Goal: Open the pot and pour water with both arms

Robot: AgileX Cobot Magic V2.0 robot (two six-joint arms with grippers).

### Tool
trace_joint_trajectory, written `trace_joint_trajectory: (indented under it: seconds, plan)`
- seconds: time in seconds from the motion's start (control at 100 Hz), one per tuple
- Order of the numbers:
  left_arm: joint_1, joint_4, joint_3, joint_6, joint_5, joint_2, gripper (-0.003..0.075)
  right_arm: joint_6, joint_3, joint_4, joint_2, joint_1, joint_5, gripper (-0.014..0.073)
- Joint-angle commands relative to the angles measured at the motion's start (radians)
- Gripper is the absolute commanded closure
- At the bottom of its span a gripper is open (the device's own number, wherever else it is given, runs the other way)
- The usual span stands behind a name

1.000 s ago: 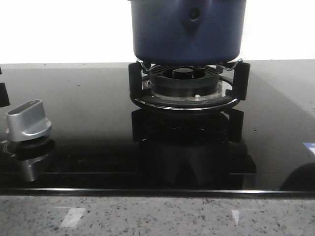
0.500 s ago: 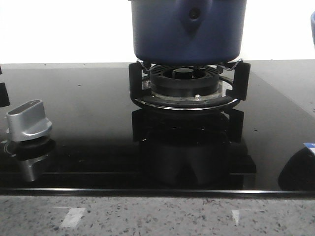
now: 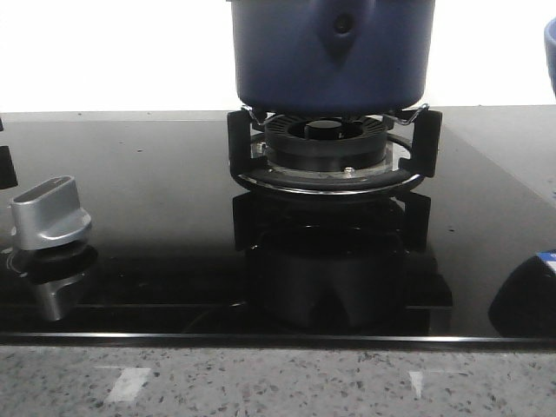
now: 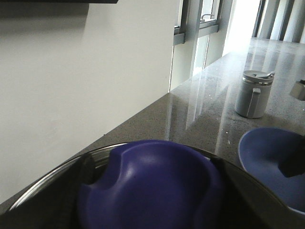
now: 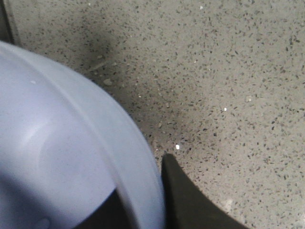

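Here the large dark navy-blue matte pot (image 3: 332, 52) sits on the black burner grate (image 3: 330, 152). The right claw (image 5: 143, 200) pinches a light-blue bowl's (image 5: 62, 157) rim; the left claw's state I cannot tell. A thin rim grip could slip, dropping the bowl onto the speckled bench (image 5: 228, 71) beside the grate.

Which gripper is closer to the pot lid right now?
Left. Its wrist camera looks right down onto the lid knob on the pot. The right gripper is off at the light blue bowl over the speckled counter.
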Motion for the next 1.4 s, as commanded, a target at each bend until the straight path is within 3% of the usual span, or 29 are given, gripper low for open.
trace_joint_trajectory:
  seconds: [0.0, 0.46, 1.15, 1.26, 1.39]
  plan:
    - [-0.024, -0.128, -0.068, -0.001, 0.039, -0.027, 0.0447, 0.001, -0.026, 0.009, 0.003, -0.006, -0.061, 0.0664]
    - [-0.105, -0.128, -0.198, -0.001, 0.008, 0.113, 0.0447, 0.001, -0.026, -0.052, 0.036, -0.006, -0.058, 0.0662]
    - [-0.113, -0.128, -0.198, 0.073, 0.013, 0.184, 0.0447, 0.001, -0.026, -0.076, 0.056, -0.006, -0.049, 0.0654]
    - [-0.113, -0.128, -0.198, 0.082, 0.013, 0.184, 0.0447, 0.001, -0.026, -0.076, 0.056, -0.006, -0.049, 0.0582]
    - [-0.113, -0.128, -0.198, 0.106, 0.013, 0.184, 0.0447, 0.001, -0.026, -0.076, 0.056, -0.006, -0.049, 0.039]
